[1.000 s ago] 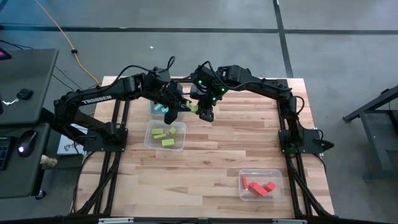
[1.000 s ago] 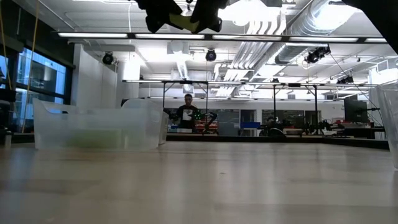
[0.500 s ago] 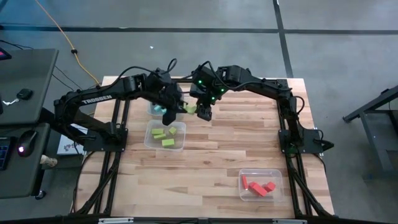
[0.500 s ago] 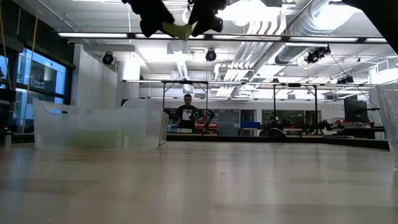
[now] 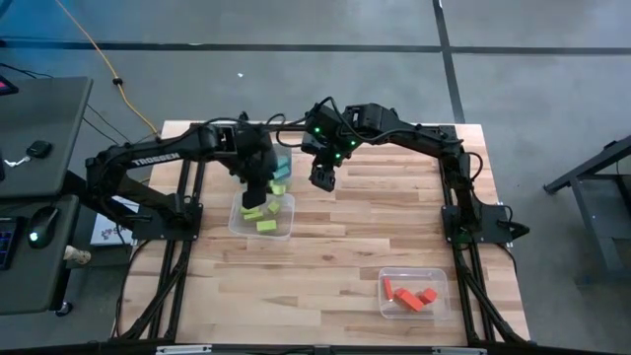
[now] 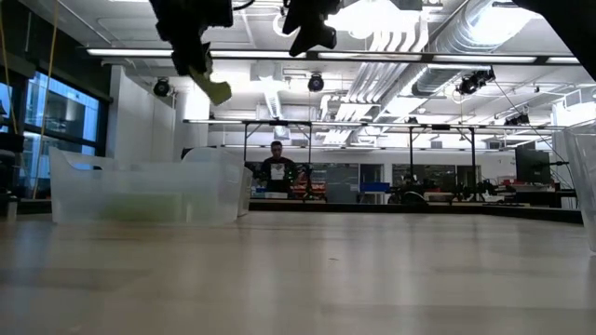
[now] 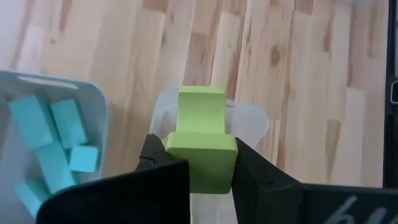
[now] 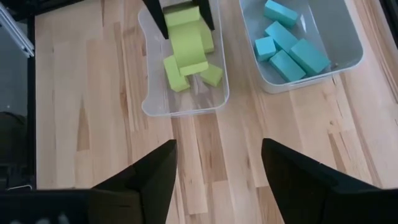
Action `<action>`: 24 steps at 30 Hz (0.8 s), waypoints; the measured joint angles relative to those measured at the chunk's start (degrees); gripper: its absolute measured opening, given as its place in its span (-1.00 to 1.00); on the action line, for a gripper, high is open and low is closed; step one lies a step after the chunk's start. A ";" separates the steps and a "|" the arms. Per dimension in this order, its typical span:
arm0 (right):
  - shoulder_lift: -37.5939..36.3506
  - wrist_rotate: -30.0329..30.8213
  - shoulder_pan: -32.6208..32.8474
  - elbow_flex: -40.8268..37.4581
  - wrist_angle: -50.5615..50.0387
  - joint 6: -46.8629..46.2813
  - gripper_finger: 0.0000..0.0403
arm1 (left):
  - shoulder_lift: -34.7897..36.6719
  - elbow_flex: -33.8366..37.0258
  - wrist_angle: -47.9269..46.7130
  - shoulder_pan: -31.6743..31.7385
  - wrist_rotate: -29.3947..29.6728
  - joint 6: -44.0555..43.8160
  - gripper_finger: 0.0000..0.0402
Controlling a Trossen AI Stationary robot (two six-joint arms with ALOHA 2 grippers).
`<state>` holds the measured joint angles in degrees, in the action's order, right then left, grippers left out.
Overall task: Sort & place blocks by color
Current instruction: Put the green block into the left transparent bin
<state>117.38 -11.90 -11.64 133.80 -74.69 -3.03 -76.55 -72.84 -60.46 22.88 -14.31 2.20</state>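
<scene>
My left gripper is shut on a lime green bar block and hangs above the clear bin that holds several green blocks. The same block shows over that bin in the right wrist view. My right gripper stands open with nothing between its fingers, high over the table's far middle. A second clear bin, on the far side of the green one, holds several cyan blocks. A third bin near the front right holds red-orange blocks. My left gripper pinches the green bar's two side faces between its two fingers, at one end of the bar. The fingers slant steeply down from above and lie along the bar. The free end sticks out tilted below the fingertips, clear of the bin.
Bare wooden tabletop lies between the green bin and the red bin. The left arm covers part of the cyan bin in the high view. A person sits far off in the room behind the table.
Both grippers were on the green block at the table's far middle. My right gripper has let go and kept its place. My left gripper has carried the block toward the table's left and near edge, gone down and tipped steeply down over the green bin.
</scene>
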 joint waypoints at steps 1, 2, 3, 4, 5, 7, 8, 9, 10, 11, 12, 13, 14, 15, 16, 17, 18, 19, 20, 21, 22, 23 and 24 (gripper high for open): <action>0.00 0.00 0.00 0.00 0.00 0.00 0.11 | 0.00 0.59 0.13 -0.06 -0.04 -0.38 -0.88; 0.00 0.00 0.00 0.00 0.00 0.00 0.11 | 0.00 1.25 0.40 -0.09 -0.09 -0.52 -0.87; 0.00 -0.02 0.00 0.00 0.00 0.00 0.11 | 0.00 2.08 0.49 -0.18 -0.24 -0.53 -0.87; 0.00 -0.02 0.00 0.00 -0.01 0.00 0.11 | 0.00 3.18 0.60 -0.39 -0.28 -0.62 -0.87; 0.00 0.00 0.00 0.00 -0.03 0.00 0.11 | -0.10 4.30 1.04 -0.66 -0.26 -1.09 -0.87; 0.00 -0.02 0.00 0.00 -0.03 0.00 0.12 | -0.22 6.77 3.66 -1.34 -0.24 -2.22 -0.87; 0.00 -0.02 0.00 0.00 -0.03 0.00 0.12 | -0.22 7.91 4.70 -1.70 -0.42 -2.75 -0.87; 0.00 0.00 0.00 0.00 -0.03 0.00 0.12 | -0.22 8.89 5.26 -2.02 -0.51 -3.19 -0.87; 0.00 0.08 0.00 0.00 -0.03 0.00 0.12 | -0.22 9.70 5.90 -2.24 -0.57 -3.44 -0.87; 0.00 0.36 0.00 0.00 -0.03 0.00 0.12 | -0.22 10.56 6.79 -2.45 -0.68 -3.50 -0.87; 0.00 0.92 0.00 0.00 -0.03 0.00 0.12 | -0.22 11.50 7.92 -2.66 -0.66 -3.51 -0.86; 0.00 1.64 0.02 0.00 -0.03 0.02 0.12 | -0.22 12.45 9.02 -2.90 -0.66 -3.52 -0.86; 0.00 2.50 0.01 0.00 -0.03 0.00 0.12 | -0.25 13.33 10.09 -3.12 -0.66 -3.53 -0.86; 0.00 3.14 0.00 0.00 -0.03 0.00 0.12 | -0.33 14.13 11.57 -3.28 -0.77 -3.62 -0.87; 0.00 3.62 0.00 0.00 -0.03 0.00 0.12 | -0.39 14.96 13.26 -3.48 -1.00 -4.19 -0.87; 0.00 4.28 0.00 0.00 -0.03 0.00 0.12 | -0.43 15.85 14.46 -3.52 -1.11 -4.81 -0.87; 0.00 4.72 0.00 0.00 -0.04 0.00 0.12 | -0.44 16.62 15.20 -3.52 -1.16 -5.20 -0.87; 0.00 4.97 0.00 0.00 -0.03 0.02 0.12 | -0.45 17.25 15.93 -3.52 -1.22 -5.51 -0.86; 0.00 5.31 0.00 0.00 -0.03 0.00 0.12 | -0.56 17.84 16.91 -3.50 -1.16 -5.64 -0.86; 0.00 5.40 0.00 0.00 -0.03 0.02 0.12 | -0.81 18.45 18.06 -3.50 -1.14 -5.89 -0.86; 0.00 5.40 0.00 0.00 -0.03 0.02 0.12 | -1.10 19.08 18.84 -3.50 -1.11 -6.48 -0.87; 0.00 5.40 -0.02 0.00 -0.03 0.23 0.12 | -1.42 19.65 19.00 -3.50 -1.08 -6.92 -0.87; 0.00 5.40 -0.02 0.00 -0.03 0.29 0.12 | -1.71 20.11 19.19 -3.50 -1.06 -7.09 -0.87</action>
<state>117.38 -6.50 -11.66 133.80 -74.72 -2.74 -78.26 -52.73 -41.27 19.38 -15.38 -4.89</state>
